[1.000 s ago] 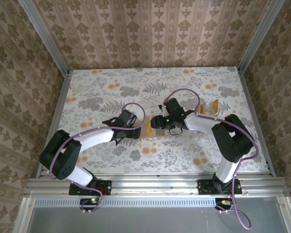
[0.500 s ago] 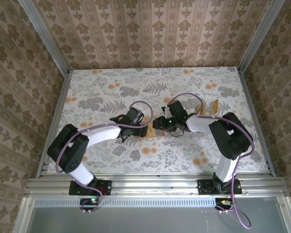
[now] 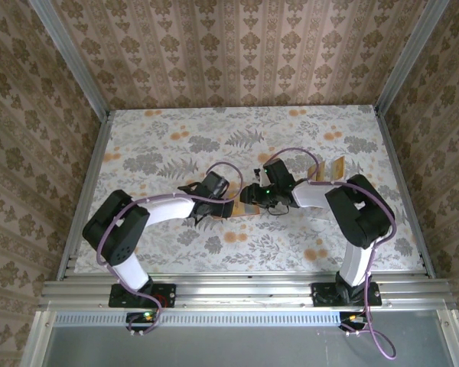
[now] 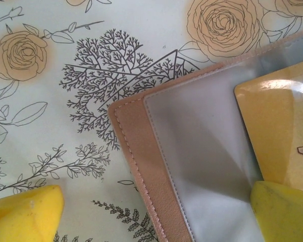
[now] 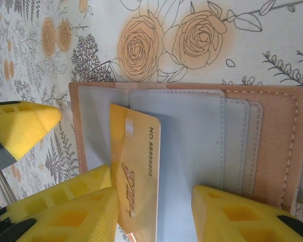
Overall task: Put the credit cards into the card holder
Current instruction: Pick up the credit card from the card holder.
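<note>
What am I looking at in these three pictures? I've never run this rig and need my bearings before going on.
The wide picture looks down from above on two robot arms bolted at the table's near edge. The other two pictures come from a camera on each wrist, and the yellow blocks are the hands' fingers. On the flowered table, the reddish-brown card holder lies open between the arms. One yellow card sits on top of the clear pockets. The right hand has its fingers apart on either side of that card. The left hand is open too, straddling the holder's corner. More cards wait to the right.
</note>
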